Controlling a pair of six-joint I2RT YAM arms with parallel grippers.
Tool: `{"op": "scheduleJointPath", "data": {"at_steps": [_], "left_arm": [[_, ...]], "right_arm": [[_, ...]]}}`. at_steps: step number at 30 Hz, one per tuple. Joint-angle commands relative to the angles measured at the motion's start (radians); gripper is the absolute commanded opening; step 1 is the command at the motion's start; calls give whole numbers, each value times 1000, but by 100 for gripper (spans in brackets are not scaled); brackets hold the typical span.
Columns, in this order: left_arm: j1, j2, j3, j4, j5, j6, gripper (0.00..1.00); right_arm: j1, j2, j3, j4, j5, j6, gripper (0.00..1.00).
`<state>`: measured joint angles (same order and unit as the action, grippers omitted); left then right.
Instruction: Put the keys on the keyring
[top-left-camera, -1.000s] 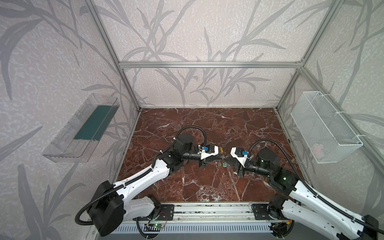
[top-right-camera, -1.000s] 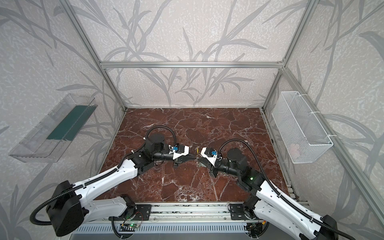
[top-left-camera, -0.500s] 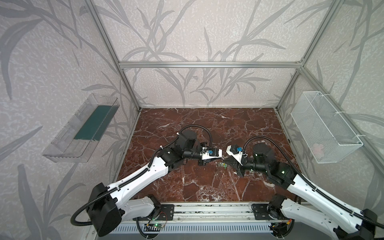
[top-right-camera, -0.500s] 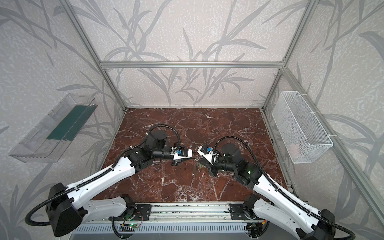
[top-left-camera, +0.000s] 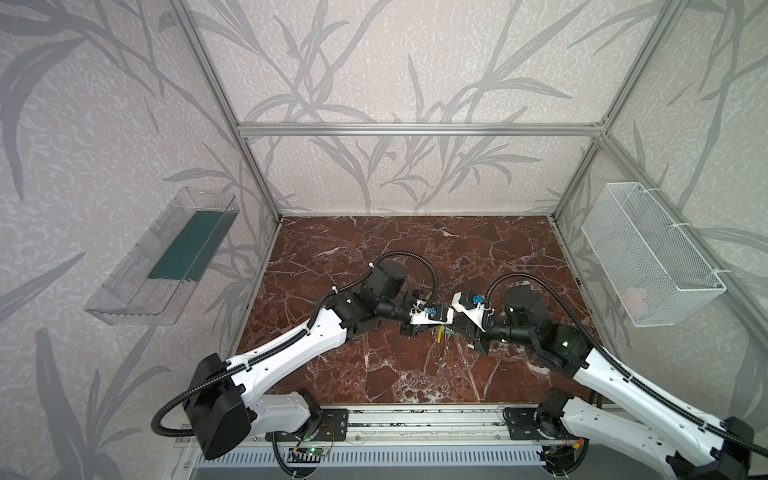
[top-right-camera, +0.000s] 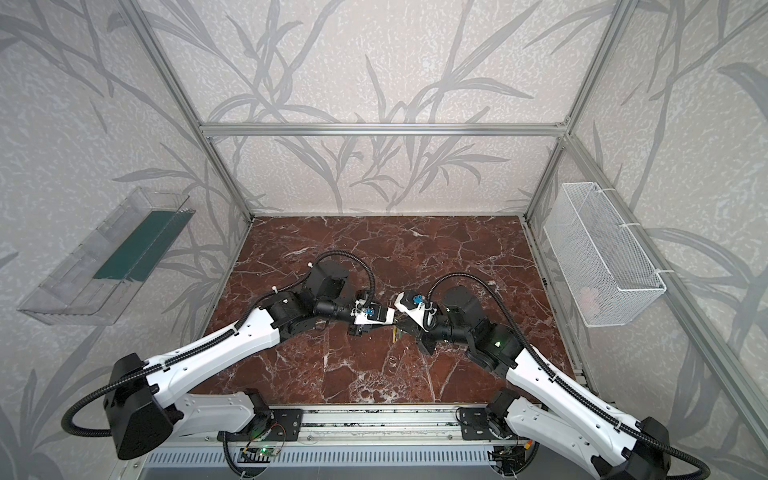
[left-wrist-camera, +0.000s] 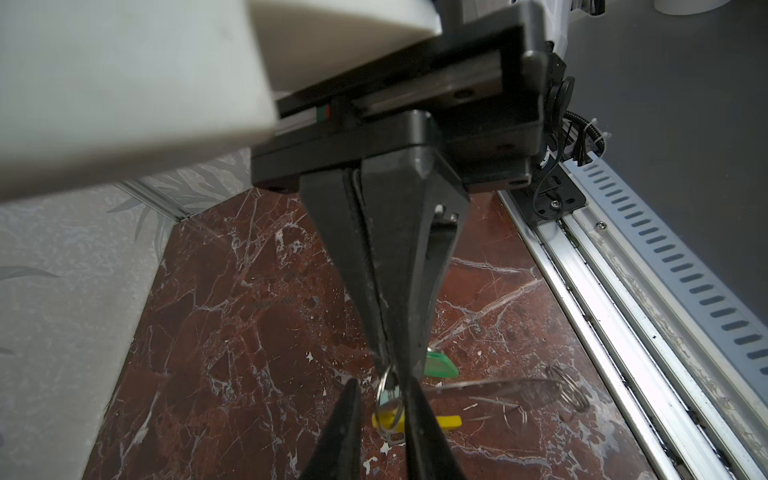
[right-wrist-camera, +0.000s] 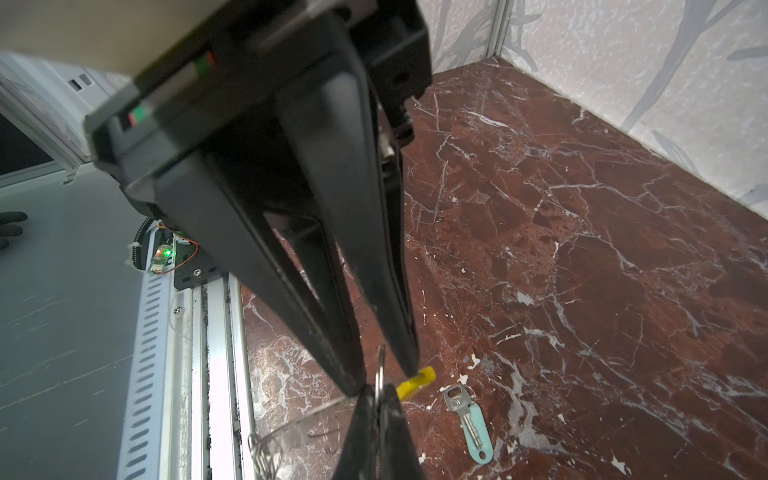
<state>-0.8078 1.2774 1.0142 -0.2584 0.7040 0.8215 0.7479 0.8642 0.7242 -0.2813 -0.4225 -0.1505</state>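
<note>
Drawn closer together, right hand (left-wrist-camera: 387, 362) pinches the round silver metal keyring (left-wrist-camera: 380, 392) while left hand (right-wrist-camera: 381, 377), hold unclear, flanks it; threading needs alignment.

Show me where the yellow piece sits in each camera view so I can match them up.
In a top view: yellow piece, mid-width of the marble table, towards the front rail.
In a top view: same spot, near centre.
Left wrist: directly behind the keyring, partly covered.
Right wrist: between the keyring and the pale-blue key, at.
Shared landmark: that front rail, also in the wrist views.
</note>
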Motion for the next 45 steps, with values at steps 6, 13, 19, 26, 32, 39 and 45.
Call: {"op": "scheduleJointPath", "data": {"at_steps": [6, 13, 19, 26, 32, 39, 45], "left_arm": [[-16, 25, 44, -29, 3, 45, 2], [-15, 17, 20, 33, -7, -22, 0], [3, -13, -22, 181, 7, -149, 0], [21, -34, -66, 331, 38, -276, 0], [25, -31, -78, 398, 30, -331, 0], [23, -39, -85, 404, 37, -339, 0], [24, -42, -82, 389, 38, -329, 0]], "right_arm": [[1, -28, 15, 49, -20, 3, 0], [-1, -83, -28, 76, 74, 13, 20], [-17, -196, -128, 116, 165, 55, 26], [-21, -225, -172, 175, 180, 100, 24], [-20, -188, -165, 234, 157, 126, 29], [-21, -177, -159, 249, 199, 126, 28], [-21, -198, -160, 239, 263, 104, 13]]}}
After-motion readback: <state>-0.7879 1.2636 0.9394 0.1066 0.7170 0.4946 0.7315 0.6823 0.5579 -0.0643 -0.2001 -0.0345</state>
